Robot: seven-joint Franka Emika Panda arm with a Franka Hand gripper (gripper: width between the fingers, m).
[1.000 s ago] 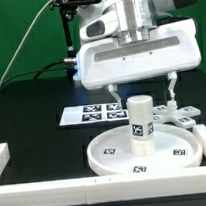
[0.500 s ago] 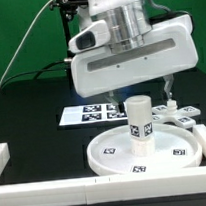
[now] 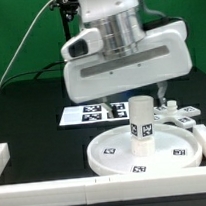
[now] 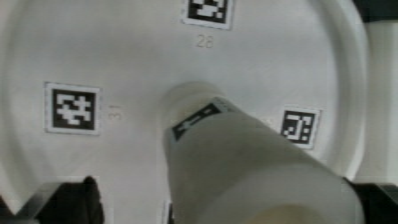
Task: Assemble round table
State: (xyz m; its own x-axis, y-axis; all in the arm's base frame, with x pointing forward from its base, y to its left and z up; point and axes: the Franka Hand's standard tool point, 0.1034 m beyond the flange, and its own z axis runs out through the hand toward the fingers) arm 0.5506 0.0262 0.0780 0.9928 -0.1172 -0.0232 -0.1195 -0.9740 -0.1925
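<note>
Gripper (image 3: pixel 135 95) just dropped and tilted over the leg (image 3: pixel 142 126) on the disc (image 3: pixel 107 151). Jaws are wide apart, so a grab looks close.

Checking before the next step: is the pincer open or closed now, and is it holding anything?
Pincer: open, holding nothing, over the short white plastic cylinder leg.

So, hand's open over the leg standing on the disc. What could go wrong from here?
If the open hand isn't centred over the upright leg, a finger could clip its top and tip it on the disc. The cross-shaped foot lies close beside the disc, on the exterior view's right; a finger could knock it.
</note>
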